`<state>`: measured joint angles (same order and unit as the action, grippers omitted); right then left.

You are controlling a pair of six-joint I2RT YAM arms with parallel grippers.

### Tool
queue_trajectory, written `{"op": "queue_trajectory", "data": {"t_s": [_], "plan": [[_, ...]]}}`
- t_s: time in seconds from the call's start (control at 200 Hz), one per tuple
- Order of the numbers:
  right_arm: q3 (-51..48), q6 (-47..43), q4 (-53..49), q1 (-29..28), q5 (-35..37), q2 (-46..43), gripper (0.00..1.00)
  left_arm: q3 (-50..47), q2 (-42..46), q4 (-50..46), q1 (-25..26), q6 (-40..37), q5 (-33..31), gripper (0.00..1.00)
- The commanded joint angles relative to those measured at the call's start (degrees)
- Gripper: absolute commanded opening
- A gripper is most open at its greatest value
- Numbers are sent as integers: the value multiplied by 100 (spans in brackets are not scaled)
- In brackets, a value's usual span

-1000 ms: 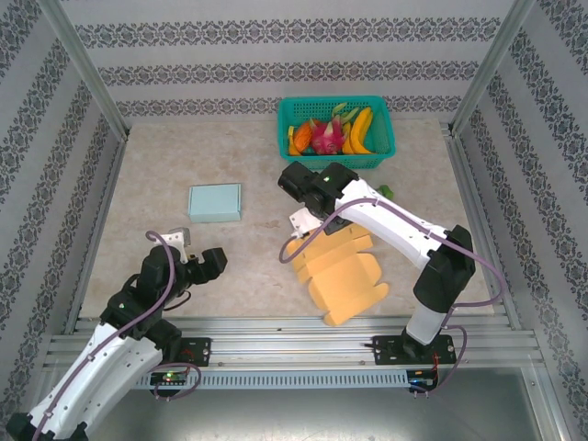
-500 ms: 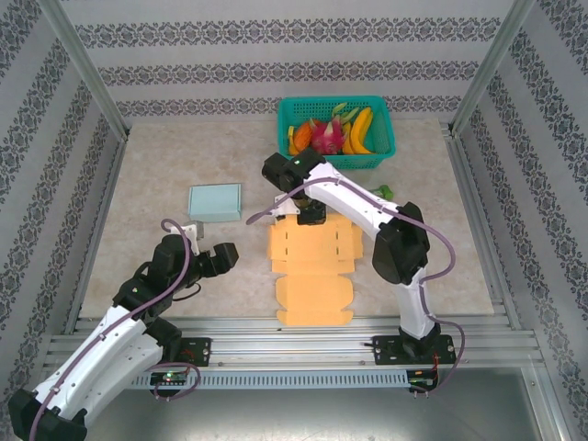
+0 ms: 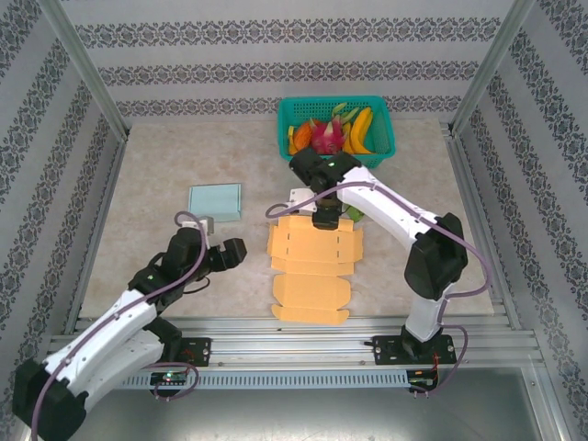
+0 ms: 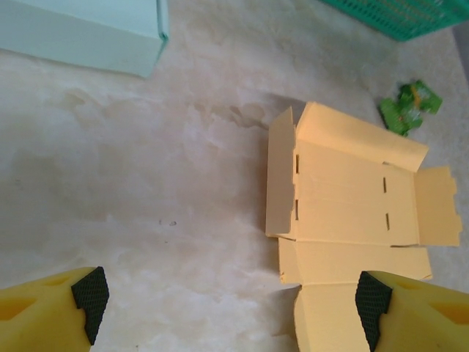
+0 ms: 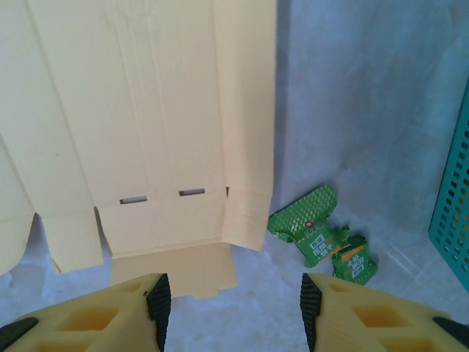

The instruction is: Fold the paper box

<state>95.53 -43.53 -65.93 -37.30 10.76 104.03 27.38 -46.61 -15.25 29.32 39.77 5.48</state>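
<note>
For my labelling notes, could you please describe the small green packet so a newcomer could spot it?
Find the teal fruit basket at the back. Just in front, right of the flat orange cardboard, lies the green packet, tiny, crumpled, bright green.

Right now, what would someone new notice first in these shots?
The flat yellow-orange cardboard blank lies unfolded mid-table, with the right claw open above its far edge. Behind it, a teal basket of bright fruit sits at the table's far edge, and a pale blue box lies to the left.
</note>
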Motion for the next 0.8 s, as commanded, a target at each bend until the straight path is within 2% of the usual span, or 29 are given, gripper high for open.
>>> {"op": "queue_trajectory", "data": {"t_s": [0.0,0.14,0.21,0.34,0.435,0.55,0.58,0.62,0.744,0.769,0.794], "plan": [[-220,-26,623,186,-475,-155,51,216,-791,721,347,36,-253,89],[-479,505,1416,573,-1024,-630,53,840,-2174,904,688,-220,-593,88],[-654,811,1859,748,-1259,-943,56,1092,-2752,1046,748,-308,-640,87],[-1529,914,3100,994,-1710,-1797,57,1547,-3574,1278,819,-442,-615,84],[-1894,1431,3893,1329,-2039,-2283,57,1867,-4161,1277,831,-518,-690,78],[-1737,2189,4157,1897,-2469,-2463,56,1890,-4640,1650,862,-521,-721,68],[-1687,2343,4188,2037,-2610,-2487,56,1830,-4689,1881,865,-503,-716,64],[-1637,2451,4242,2173,-2784,-2517,53,1736,-4752,2129,869,-498,-713,53],[-1710,2315,4530,2350,-3160,-2706,53,1563,-4814,2897,877,-680,-751,11],[-1713,2208,4570,2351,-3196,-2742,53,1532,-4802,3053,874,-769,-745,0],[-1713,2117,4595,2354,-3235,-2776,53,1496,-4778,3183,878,-848,-777,0]]}}
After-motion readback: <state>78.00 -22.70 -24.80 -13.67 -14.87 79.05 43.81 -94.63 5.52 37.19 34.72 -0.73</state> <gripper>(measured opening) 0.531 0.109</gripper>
